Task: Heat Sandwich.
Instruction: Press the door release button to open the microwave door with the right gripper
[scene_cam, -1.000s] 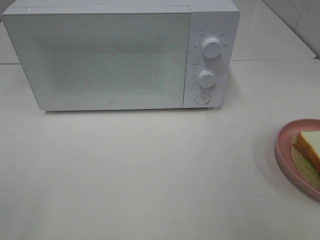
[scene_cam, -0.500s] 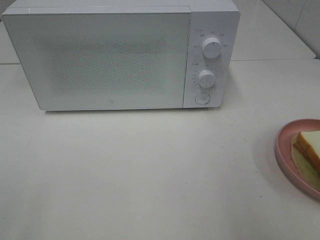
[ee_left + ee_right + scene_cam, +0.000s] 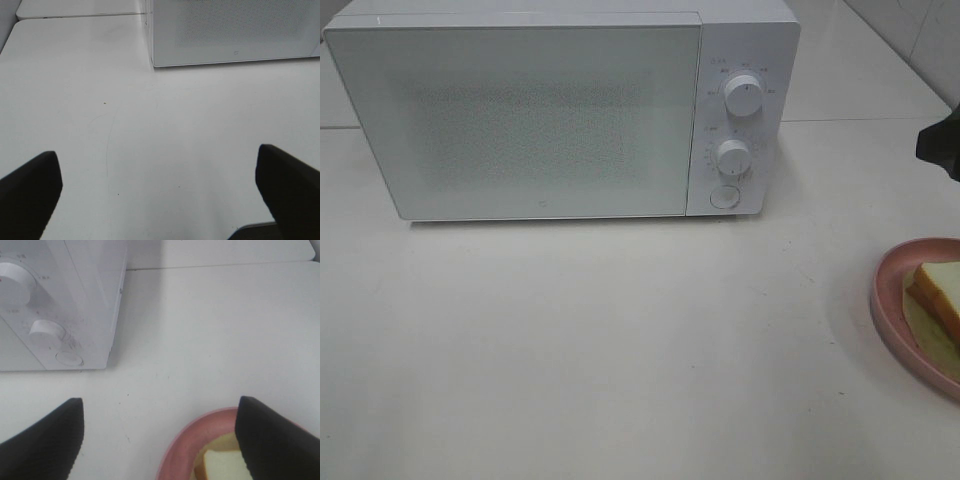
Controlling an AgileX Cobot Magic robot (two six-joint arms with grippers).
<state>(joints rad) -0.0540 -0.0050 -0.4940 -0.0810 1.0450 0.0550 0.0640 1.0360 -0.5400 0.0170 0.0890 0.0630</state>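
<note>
Over to the right gripper (image 3: 160,440) first: fingers spread well apart, nothing clamped, nothing touched. Directly beneath its span, the round pink plate (image 3: 182,442), with the sandwich (image 3: 222,465) lying on it, pale bread and an orange-brown crust, partly hidden behind one finger. Nothing between gripper and sandwich but air.

Ahead of that gripper and off to its left, the white microwave (image 3: 60,305), door shut. Control panel on the near corner: upper knob (image 3: 15,282), lower knob (image 3: 47,329), then a round button (image 3: 69,358) underneath. Plate and microwave well apart, bare worktop (image 3: 210,330) between them.

From the high camera, only a dark piece of the right arm (image 3: 940,148) poking in at the edge, beyond the plate.

Now the left gripper (image 3: 160,200): fingers wide apart too, holding nothing, hanging above plain worktop. Microwave's front corner ahead of it and to its right. Below it, a faint curved scratch (image 3: 109,145) and a few tiny specks.

Surface pale, off-white, smooth, slightly glossy. Behind the microwave, a seam (image 3: 220,265) where a second slab meets the first. Far back on the right, a strip of pale tiled wall (image 3: 920,30).
</note>
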